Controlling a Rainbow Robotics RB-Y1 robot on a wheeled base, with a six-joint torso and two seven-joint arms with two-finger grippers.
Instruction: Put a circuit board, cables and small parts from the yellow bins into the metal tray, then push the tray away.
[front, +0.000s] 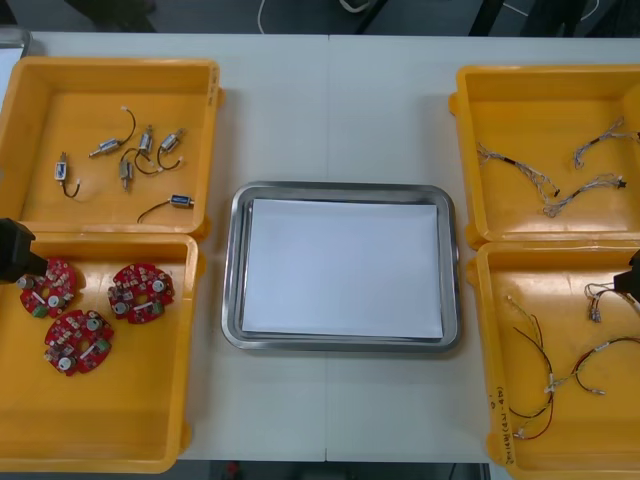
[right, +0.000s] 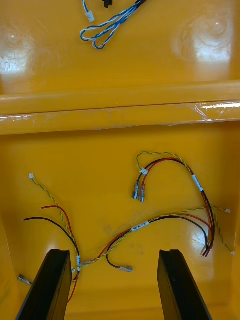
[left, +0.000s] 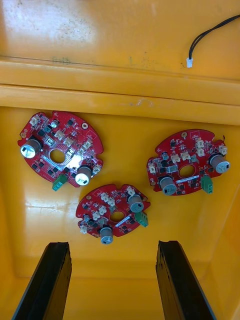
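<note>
Three round red circuit boards (front: 141, 292) lie flat in the near-left yellow bin (front: 100, 420) beneath the open-fingered left gripper (left: 112, 245), probably light, rigid and fragile, best pinched by a bare rim, while the right gripper (right: 112, 252) hangs unclenched over limp red-and-yellow cables (right: 165, 215) near-right.

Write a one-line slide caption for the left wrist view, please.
Open left gripper hovering over three round red circuit boards lying in a yellow bin.

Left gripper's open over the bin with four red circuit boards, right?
No, three red circuit boards lie in that yellow bin, not four; the left wrist view shows them. The left gripper is open over them.
</note>
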